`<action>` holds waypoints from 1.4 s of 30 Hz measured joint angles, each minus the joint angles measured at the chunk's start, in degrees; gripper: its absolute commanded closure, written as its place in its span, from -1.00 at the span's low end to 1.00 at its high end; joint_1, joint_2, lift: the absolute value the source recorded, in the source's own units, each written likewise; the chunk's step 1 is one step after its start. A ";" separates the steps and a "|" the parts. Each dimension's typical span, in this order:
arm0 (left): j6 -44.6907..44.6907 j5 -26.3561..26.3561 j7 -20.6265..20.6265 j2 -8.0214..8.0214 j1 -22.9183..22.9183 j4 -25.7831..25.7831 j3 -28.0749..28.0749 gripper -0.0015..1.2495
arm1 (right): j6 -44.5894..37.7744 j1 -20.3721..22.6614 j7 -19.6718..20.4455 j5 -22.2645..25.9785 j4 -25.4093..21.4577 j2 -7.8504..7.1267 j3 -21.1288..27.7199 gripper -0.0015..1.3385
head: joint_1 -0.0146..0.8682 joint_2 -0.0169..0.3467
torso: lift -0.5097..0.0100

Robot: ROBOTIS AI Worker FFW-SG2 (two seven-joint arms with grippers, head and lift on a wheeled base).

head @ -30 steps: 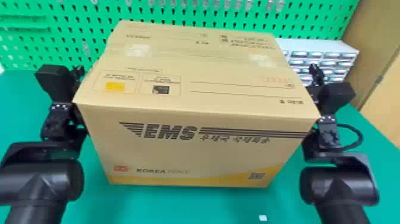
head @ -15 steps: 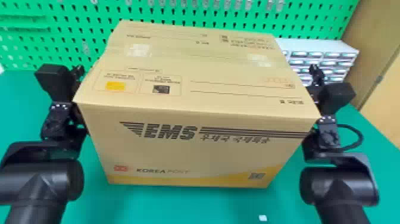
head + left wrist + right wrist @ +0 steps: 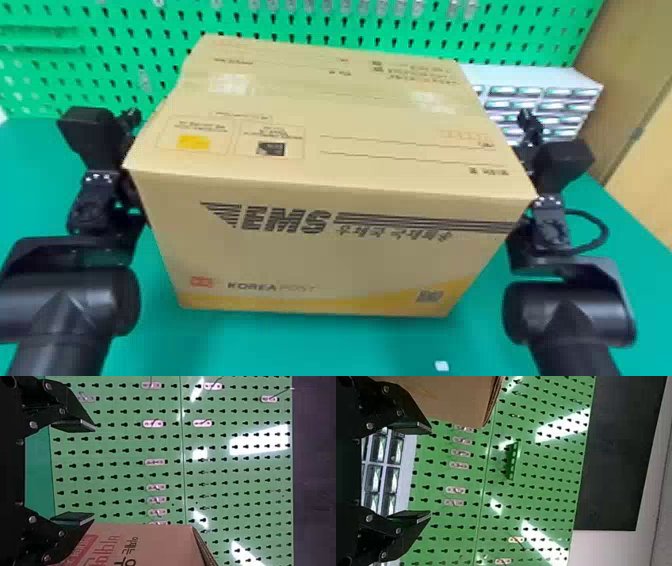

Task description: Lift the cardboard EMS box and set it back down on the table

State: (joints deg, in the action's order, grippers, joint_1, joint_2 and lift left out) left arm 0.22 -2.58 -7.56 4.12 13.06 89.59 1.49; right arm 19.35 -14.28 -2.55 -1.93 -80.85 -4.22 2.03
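Observation:
Between the two arms in the head view is the cardboard EMS box point(image 3: 325, 255), its printed front toward me and its taped top visible; whether its base touches the table I cannot tell. My left gripper point(image 3: 131, 150) is at the box's left side, partly hidden by it, and my right gripper point(image 3: 527, 140) is at the right side. In the left wrist view, the left gripper point(image 3: 85, 471) stands open, one finger against or close beside the box point(image 3: 158, 546). The right gripper point(image 3: 423, 473) is open too in the right wrist view, with the box point(image 3: 459, 399) by one finger.
The green table point(image 3: 310, 350) extends around the box, with a small white piece point(image 3: 441, 366) near its front. Behind stands a green pegboard point(image 3: 310, 30) with hooks. A white drawer cabinet point(image 3: 530, 82) is at the back right, near the right gripper.

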 measured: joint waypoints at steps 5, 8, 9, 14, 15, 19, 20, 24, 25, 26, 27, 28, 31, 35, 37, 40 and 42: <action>-0.04 -0.08 0.00 0.00 -0.67 0.05 0.00 -0.26 | -0.19 0.46 0.00 -0.02 0.00 0.01 0.04 -0.24 | 0.57 -0.98 | 0.52; -0.08 -0.16 0.00 0.00 -1.12 0.12 0.03 -0.26 | -0.45 0.85 0.00 -0.10 0.00 0.14 0.19 -0.24 | 0.57 -0.98 | 0.52; -0.12 -0.17 0.00 0.00 -1.28 0.12 0.07 -0.26 | -0.54 0.96 0.00 -0.14 0.00 0.16 0.23 -0.24 | 0.57 -0.98 | 0.52; -0.56 -0.06 0.00 0.00 -2.33 0.14 0.27 -0.26 | -1.08 1.63 0.00 -0.38 0.07 0.28 0.48 -0.24 | 0.57 -0.98 | 0.52; -0.70 0.06 0.00 0.00 -2.60 0.15 0.31 -0.26 | -1.18 1.79 0.00 -0.45 0.19 0.33 0.57 -0.24 | 0.57 -0.98 | 0.52; -1.09 0.46 0.00 0.00 -3.41 0.15 0.53 -0.26 | -1.35 2.34 0.00 -0.69 0.83 0.46 0.75 -0.24 | 0.57 -0.98 | 0.52; -1.15 0.54 0.00 0.00 -3.58 0.15 0.60 -0.26 | -1.37 2.46 0.00 -0.73 1.03 0.48 0.76 -0.24 | 0.57 -0.98 | 0.52; -1.31 0.96 0.00 0.00 -4.45 -0.11 1.03 -0.26 | -1.42 3.01 0.00 -0.79 2.25 0.57 0.78 -0.24 | 0.57 -0.98 | 0.52; -1.31 1.05 0.00 0.00 -4.65 -0.37 1.12 -0.26 | -1.43 3.15 0.00 -0.80 2.57 0.59 0.80 -0.24 | 0.57 -0.98 | 0.52; -1.31 1.14 0.00 0.00 -4.85 -0.67 1.21 -0.26 | -1.43 3.30 0.00 -0.81 2.91 0.61 0.85 -0.24 | 0.57 -0.98 | 0.52; -1.31 1.25 -0.06 0.00 -5.09 -1.14 1.31 -0.26 | -1.43 3.51 0.00 -0.81 3.39 0.63 0.93 -0.24 | 0.57 -0.98 | 0.52; -1.30 1.33 -0.30 0.00 -5.25 -1.51 1.38 -0.26 | -1.43 3.68 0.00 -0.81 3.76 0.66 1.02 -0.24 | 0.57 -0.98 | 0.52; -1.29 1.57 -2.19 -0.02 -5.74 -2.78 1.59 -0.26 | -1.41 4.26 -0.01 -0.53 4.93 0.74 1.41 -0.24 | 0.57 -0.98 | 0.52; -1.22 1.71 -1.29 -0.03 -6.17 -4.14 1.74 -0.26 | -1.40 4.81 -0.01 -0.09 6.10 0.91 1.95 -0.24 | 0.57 -0.98 | 0.52; -1.20 1.76 -1.15 -0.03 -6.25 -4.65 1.76 -0.26 | -1.40 5.01 -0.01 -0.03 6.56 0.97 2.14 -0.24 | 0.57 -0.98 | 0.52; -1.19 1.81 -1.03 -0.02 -6.28 -5.01 1.76 -0.26 | -1.42 5.17 -0.01 -0.01 6.90 0.97 2.28 -0.24 | 0.57 -0.98 | 0.52; -1.14 1.84 -0.87 -0.02 -6.29 -5.09 1.75 -0.26 | -1.42 5.27 -0.01 -0.01 7.00 1.00 2.41 -0.24 | 0.57 -0.98 | 0.52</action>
State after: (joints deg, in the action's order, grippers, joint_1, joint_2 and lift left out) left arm -0.92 -0.74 -8.43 4.11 6.77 84.51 3.25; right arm 17.93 -9.01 -2.56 -1.94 -73.85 -3.22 4.44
